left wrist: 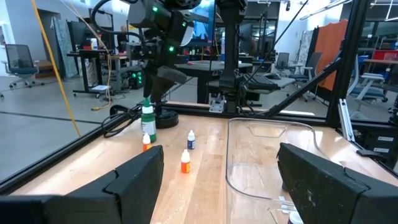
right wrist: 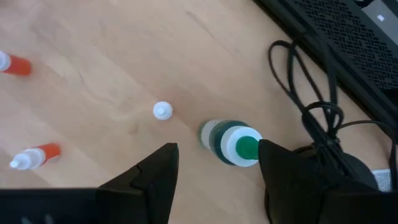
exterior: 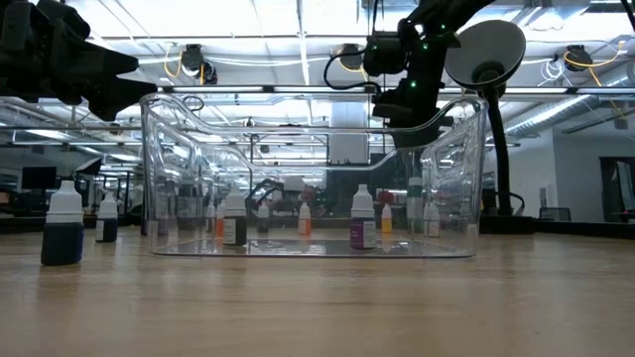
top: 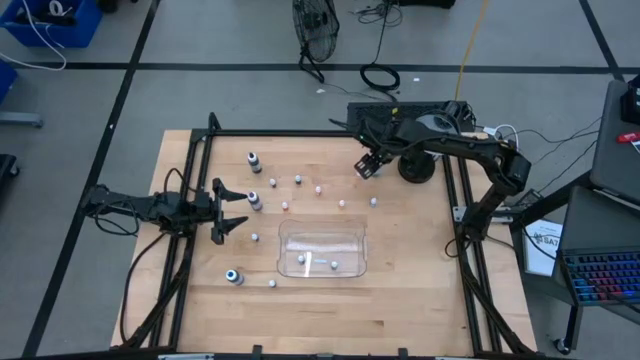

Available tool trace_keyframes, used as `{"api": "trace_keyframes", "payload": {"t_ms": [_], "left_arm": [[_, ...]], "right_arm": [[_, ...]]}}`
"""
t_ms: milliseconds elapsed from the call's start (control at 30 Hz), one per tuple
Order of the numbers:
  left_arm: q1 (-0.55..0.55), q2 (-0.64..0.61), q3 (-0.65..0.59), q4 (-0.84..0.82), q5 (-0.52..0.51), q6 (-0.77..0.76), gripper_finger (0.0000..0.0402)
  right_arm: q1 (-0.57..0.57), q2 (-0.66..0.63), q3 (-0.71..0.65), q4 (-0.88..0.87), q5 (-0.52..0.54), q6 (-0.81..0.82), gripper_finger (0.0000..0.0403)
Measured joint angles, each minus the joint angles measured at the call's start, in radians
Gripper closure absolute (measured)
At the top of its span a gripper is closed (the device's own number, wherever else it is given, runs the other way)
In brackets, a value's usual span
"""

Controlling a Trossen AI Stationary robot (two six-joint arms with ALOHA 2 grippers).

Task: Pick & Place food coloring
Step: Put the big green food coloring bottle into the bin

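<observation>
A green food coloring bottle (right wrist: 231, 144) with a white cap stands upright on the wooden table near its far right. My right gripper (right wrist: 217, 148) hangs above it, open and slanting down, with one finger on either side and clear of it; the left wrist view shows this gripper (left wrist: 163, 78) over the bottle (left wrist: 147, 118). Dark bottles (top: 253, 160) (top: 233, 276) and several tiny ones (top: 298, 180) stand scattered on the table. Two bottles (top: 305, 262) rest inside the clear tray (top: 322, 229). My left gripper (top: 240, 208) waits open and level at the table's left, just short of a dark bottle (top: 255, 199).
Black cables (right wrist: 317, 118) and a stand's round black base (top: 461, 228) lie close behind the green bottle. Small orange bottles (right wrist: 37, 155) lie nearby. A black frame (top: 300, 133) borders the table. The tray (exterior: 298, 129) stands near the table's middle front.
</observation>
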Motion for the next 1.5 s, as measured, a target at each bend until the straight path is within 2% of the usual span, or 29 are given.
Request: {"api": "trace_keyframes", "payload": {"t_ms": [500,700,900,1267,1500], "left_arm": [[0.0,0.0,0.0,0.0,0.0,0.0,0.0091],[0.0,0.0,0.0,0.0,0.0,0.0,0.0091],[0.0,0.0,0.0,0.0,0.0,0.0,0.0091],[0.0,0.0,0.0,0.0,0.0,0.0,0.0091],[0.0,0.0,0.0,0.0,0.0,0.0,0.0092]], "right_arm": [[0.058,0.003,0.075,-0.005,0.0,0.001,0.0195],[0.043,0.003,0.078,-0.078,0.085,0.004,0.0195],[0.019,0.003,0.078,-0.111,0.103,0.025,0.0195],[0.014,0.002,-0.017,-0.049,0.102,0.011,0.0195],[0.001,0.002,-0.083,0.052,0.05,0.001,0.0195]]}}
